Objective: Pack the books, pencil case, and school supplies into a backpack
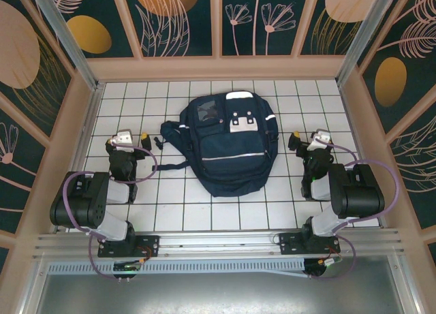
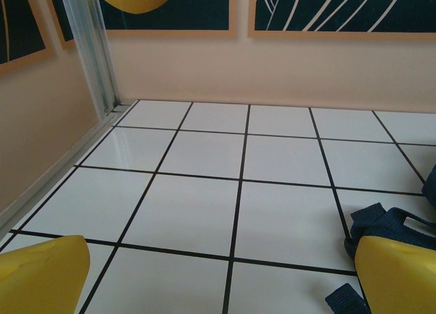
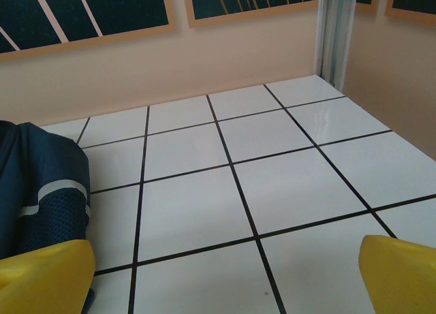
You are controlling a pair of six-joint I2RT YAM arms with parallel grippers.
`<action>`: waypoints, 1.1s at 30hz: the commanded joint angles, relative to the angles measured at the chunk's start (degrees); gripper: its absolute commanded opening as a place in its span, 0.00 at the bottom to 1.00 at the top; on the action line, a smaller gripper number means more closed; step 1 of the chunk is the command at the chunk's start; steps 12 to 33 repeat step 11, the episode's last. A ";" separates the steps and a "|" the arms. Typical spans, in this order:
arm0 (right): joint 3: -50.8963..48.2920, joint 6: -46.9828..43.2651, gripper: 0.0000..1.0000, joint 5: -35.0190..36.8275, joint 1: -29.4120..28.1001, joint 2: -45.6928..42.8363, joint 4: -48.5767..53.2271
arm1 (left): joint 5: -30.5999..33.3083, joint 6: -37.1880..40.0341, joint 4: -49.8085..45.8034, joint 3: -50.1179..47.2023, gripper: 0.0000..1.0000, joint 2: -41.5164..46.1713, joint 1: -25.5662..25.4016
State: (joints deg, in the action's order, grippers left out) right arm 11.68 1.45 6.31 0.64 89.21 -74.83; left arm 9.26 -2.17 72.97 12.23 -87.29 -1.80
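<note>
**Both jaws idle, backpack between them**

Left jaws and right jaws stand wide apart with nothing in them, low over the white counter [image 1: 170, 201]. The backpack [image 1: 228, 147] lies flat between them, clear of both. A strap [image 2: 385, 222] lies just beside the left jaws' right finger. Judged: no packing step is underway. The next move likely calls for finding the main opening and spreading it. Zip state and contents are hidden; where the books and supplies are cannot be told.

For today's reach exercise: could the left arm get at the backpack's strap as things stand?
Probably yes: the left gripper stands open, and the strap lies on the tiles close beside one finger, nothing between them.
</note>
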 commanded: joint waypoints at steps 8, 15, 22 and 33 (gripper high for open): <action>0.25 0.13 0.99 -0.26 -0.04 0.50 -2.61 | -0.45 -1.17 0.64 0.97 0.99 0.27 0.31; 0.06 0.13 0.99 -0.18 -0.12 0.46 -2.92 | -0.47 -1.17 0.58 1.03 0.99 0.26 0.31; 0.06 0.13 0.99 -0.18 -0.12 0.46 -2.92 | -0.47 -1.17 0.58 1.03 0.99 0.26 0.31; 0.06 0.13 0.99 -0.18 -0.12 0.46 -2.92 | -0.47 -1.17 0.58 1.03 0.99 0.26 0.31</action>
